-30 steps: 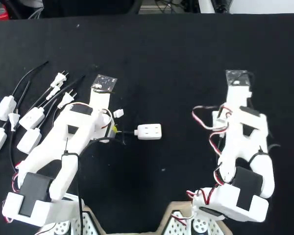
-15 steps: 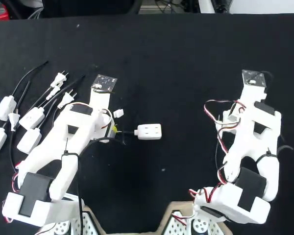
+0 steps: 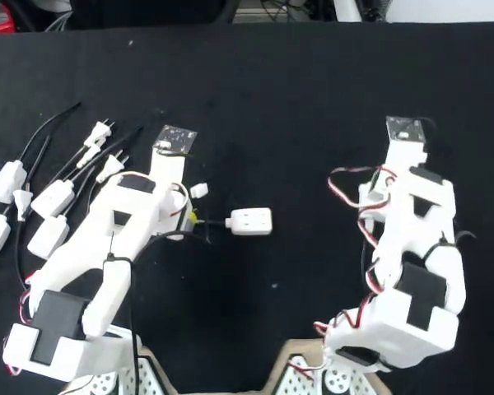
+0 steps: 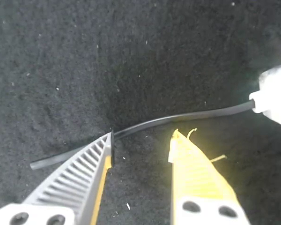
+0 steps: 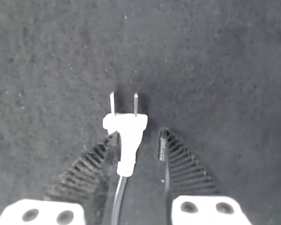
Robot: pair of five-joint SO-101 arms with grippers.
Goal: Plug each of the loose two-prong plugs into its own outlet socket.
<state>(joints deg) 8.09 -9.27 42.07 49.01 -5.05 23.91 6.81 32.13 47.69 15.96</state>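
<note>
**High view.** My left arm [image 3: 119, 222] stands over the lead of the outlet socket [image 3: 250, 220]. The socket lies on the worktop [image 3: 296, 82] at its 3 o'clock, long axis 9-to-3.

**Left wrist view.** My left fingers [image 4: 141, 143] are part-open and empty. One reaches over the cable [image 4: 178, 118], probably to pin the socket.

**Right wrist view.** My right fingers [image 5: 138, 133] are part-open. The two-prong plug [image 5: 125, 127] rests against one finger and is clear of the other. Its prongs point away from my wrist, probably for straight insertion.

This looks like a robotics lab or hobby workshop: a bench [image 3: 296, 74] draped in black cloth, a white left arm [image 3: 107, 239] and right arm [image 3: 412, 247] mounted at its near edge, bare red-and-white wires [image 3: 354, 185] looping loose, spare plugs [image 3: 99, 132] laid out, cables [image 3: 272, 8] beyond.
</note>
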